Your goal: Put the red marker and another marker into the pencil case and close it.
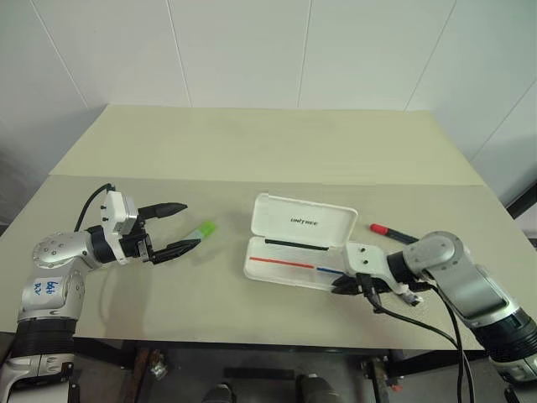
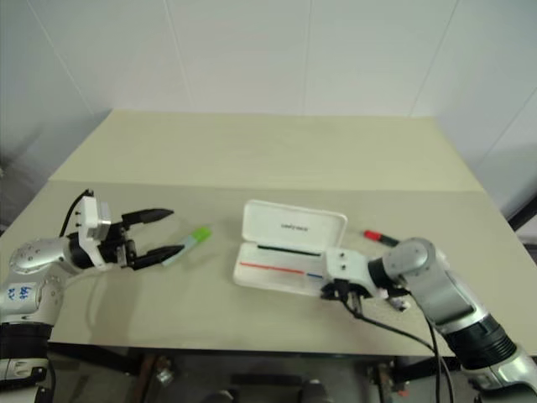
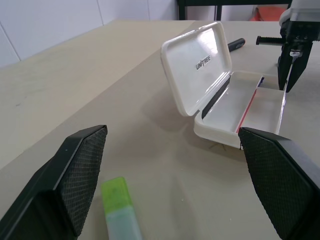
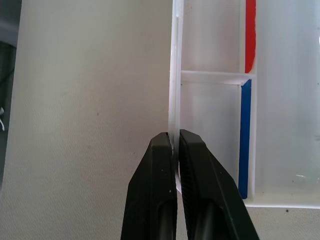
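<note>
The white pencil case (image 1: 285,270) lies open at the table's middle right, its lid (image 1: 302,220) standing up at the back. The red marker (image 1: 393,232) lies on the table just right of the lid, outside the case. A green marker (image 1: 201,229) lies left of the case. My left gripper (image 1: 191,225) is open and level, its fingertips on either side of the green marker's near end without touching it. My right gripper (image 4: 173,137) is shut, pinching the thin front wall of the case's tray at its right compartment, beside the blue stripe (image 4: 244,135).
The beige table (image 1: 252,151) stretches far behind the case, with a seam running across it. White walls stand beyond. The front table edge runs well on the near side of both grippers, and a black cable (image 1: 419,323) hangs from the right wrist.
</note>
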`<state>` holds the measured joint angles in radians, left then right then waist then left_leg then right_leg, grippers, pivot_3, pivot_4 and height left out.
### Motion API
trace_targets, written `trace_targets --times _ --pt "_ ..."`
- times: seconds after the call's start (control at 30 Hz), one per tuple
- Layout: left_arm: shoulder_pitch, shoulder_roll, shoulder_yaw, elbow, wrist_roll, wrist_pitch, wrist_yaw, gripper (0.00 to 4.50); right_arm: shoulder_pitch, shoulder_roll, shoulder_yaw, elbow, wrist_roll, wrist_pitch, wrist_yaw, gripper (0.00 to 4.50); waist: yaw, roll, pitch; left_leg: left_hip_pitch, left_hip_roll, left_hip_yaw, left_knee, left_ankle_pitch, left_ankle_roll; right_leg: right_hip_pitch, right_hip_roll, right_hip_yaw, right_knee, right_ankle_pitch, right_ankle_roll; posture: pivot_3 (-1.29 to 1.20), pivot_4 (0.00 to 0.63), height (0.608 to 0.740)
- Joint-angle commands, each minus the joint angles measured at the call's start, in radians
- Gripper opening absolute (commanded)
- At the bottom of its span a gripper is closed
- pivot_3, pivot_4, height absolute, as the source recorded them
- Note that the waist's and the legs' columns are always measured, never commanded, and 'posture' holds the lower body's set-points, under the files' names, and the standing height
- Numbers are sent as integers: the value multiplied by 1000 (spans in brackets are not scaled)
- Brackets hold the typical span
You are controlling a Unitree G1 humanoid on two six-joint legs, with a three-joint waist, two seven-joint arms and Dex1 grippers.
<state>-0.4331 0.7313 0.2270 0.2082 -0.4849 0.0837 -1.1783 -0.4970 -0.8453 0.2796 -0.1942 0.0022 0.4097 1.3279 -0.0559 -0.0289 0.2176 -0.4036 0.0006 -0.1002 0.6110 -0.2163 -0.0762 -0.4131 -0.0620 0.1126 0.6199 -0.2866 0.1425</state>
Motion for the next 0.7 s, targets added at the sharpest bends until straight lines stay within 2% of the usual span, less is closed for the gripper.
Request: trace_targets --times 0.03,0.23,0.4,0.43,0.6,0.7 --pt "-19 10 6 -17 -3 -9 -8 4500 -21 -13 13 37 -41 -68 -29 58 0 0 0 0 0 0 0 0 0 0 0 0 0 -1 -1 0 150 740" --pt "-25 10 1 -23 -5 -3 -8 4500 -72 1 50 109 -63 -123 -29 58 -4 -1 0 1 0 1 2 1 2 2 0 1 -2 -1 -6 0 150 740" --pt "-11 11 8 -40 -10 3 -3 4500 -102 0 71 109 -54 -77 -16 58 -6 -1 0 1 0 1 2 5 2 3 0 2 -4 3 -7 0 150 740" --pt "-8 11 9 -42 -11 3 -3 4500 -104 -5 74 105 -58 -75 -13 589 -6 -1 0 1 0 1 2 5 2 3 0 2 -4 3 -7 0 150 740" --pt "-5 8 10 -46 -12 4 2 4500 -131 13 52 97 -46 -84 -31 2159 -3 -1 0 1 0 1 1 6 2 3 0 2 -5 3 -7 0 150 740" --pt "-8 4 9 -46 -13 4 5 4500 -143 15 41 82 -21 -58 -18 2159 -1 -1 0 0 0 1 -1 5 2 2 0 2 -6 2 -6 0 150 740"
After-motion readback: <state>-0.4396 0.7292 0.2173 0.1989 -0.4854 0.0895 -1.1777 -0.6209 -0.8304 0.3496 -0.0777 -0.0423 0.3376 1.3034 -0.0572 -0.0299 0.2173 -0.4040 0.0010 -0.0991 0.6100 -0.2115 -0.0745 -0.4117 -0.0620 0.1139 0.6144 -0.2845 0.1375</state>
